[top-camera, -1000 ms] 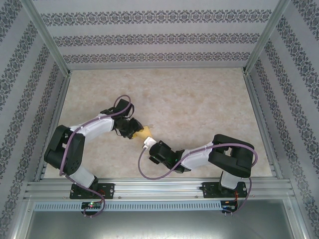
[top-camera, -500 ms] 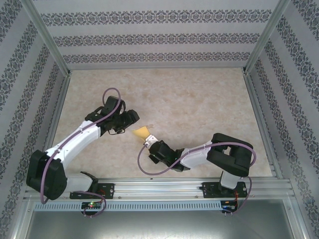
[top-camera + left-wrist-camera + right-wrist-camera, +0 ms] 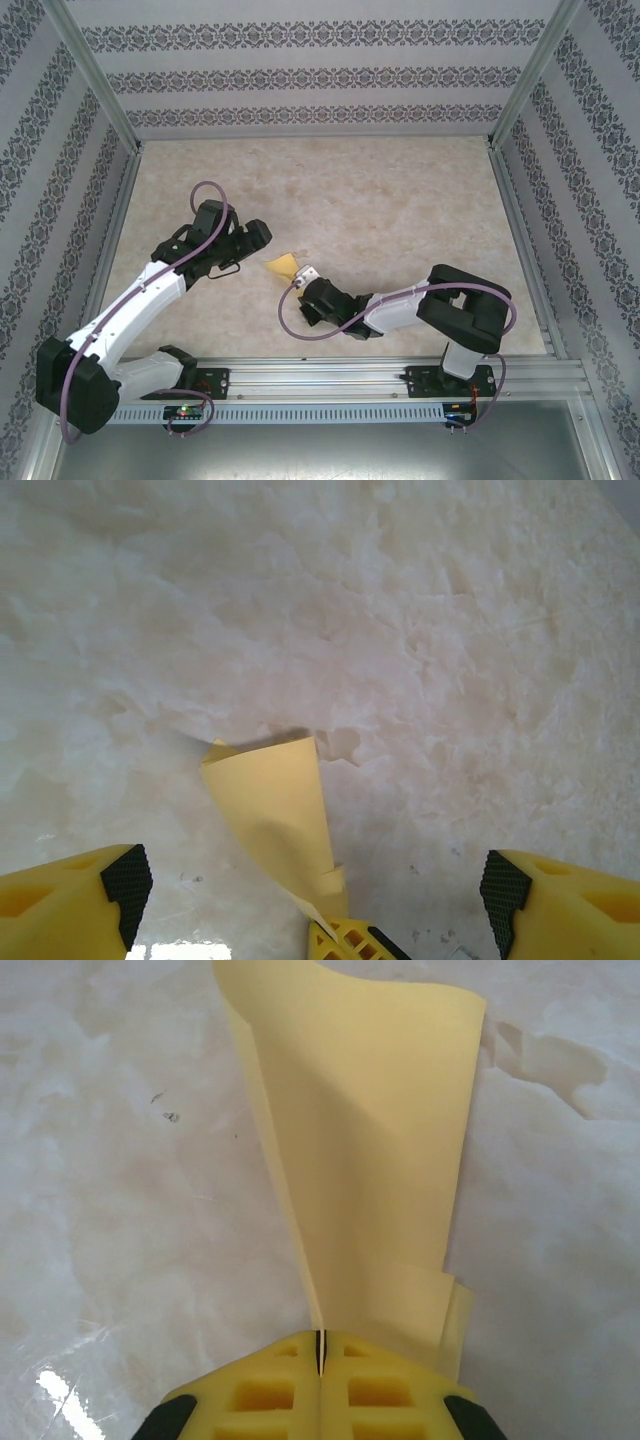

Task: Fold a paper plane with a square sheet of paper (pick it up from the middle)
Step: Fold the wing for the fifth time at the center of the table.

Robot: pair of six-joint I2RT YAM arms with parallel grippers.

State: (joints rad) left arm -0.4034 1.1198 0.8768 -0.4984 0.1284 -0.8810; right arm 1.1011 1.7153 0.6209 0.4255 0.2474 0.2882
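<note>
The yellow square sheet of paper is folded into a narrow paper plane [image 3: 283,264] [image 3: 370,1160]. My right gripper [image 3: 305,277] [image 3: 321,1345] is shut on its narrow end, and its wide end fans out ahead, low over the table. In the left wrist view the paper plane [image 3: 275,810] rises from the right gripper's fingertips [image 3: 345,942]. My left gripper [image 3: 255,238] [image 3: 315,882] stands open to the left of the plane. Its pads are wide apart, with nothing between them.
The marbled beige tabletop [image 3: 400,200] stretches behind and to both sides of the arms. Patterned walls and metal frame posts [image 3: 515,90] close it in. An aluminium rail [image 3: 320,375] runs along the near edge by the arm bases.
My left gripper has opened wide, come off the paper and pulled back to the left. The right gripper stays shut on the plane and has barely shifted.
</note>
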